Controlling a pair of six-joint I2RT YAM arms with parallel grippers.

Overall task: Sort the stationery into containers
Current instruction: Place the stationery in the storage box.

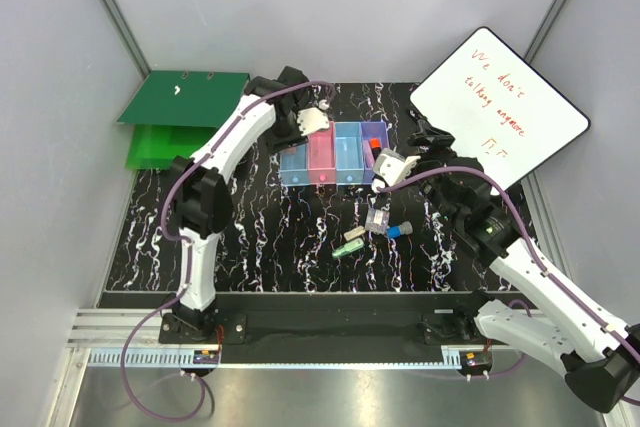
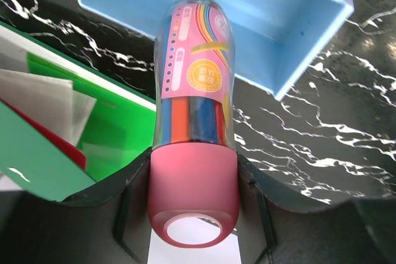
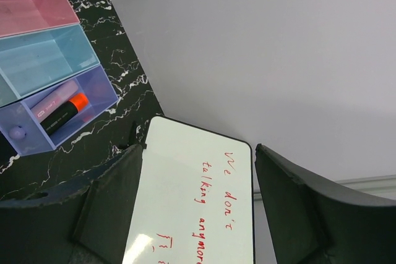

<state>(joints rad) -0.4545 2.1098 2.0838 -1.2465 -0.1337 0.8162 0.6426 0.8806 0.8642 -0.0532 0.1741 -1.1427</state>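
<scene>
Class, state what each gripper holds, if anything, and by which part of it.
The left gripper holds the pink-capped tube, clamped at its pink cap end. The right gripper is open and holds nothing.

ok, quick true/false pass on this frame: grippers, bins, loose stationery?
1. The left gripper is shut on the pink-capped tube. True.
2. The right gripper holds the orange marker. False: it is open and empty; the marker lies in the purple bin.
3. The whiteboard carries red writing. True.
4. All the stationery is already sorted. False: the green piece and a few others lie loose on the table.
</scene>
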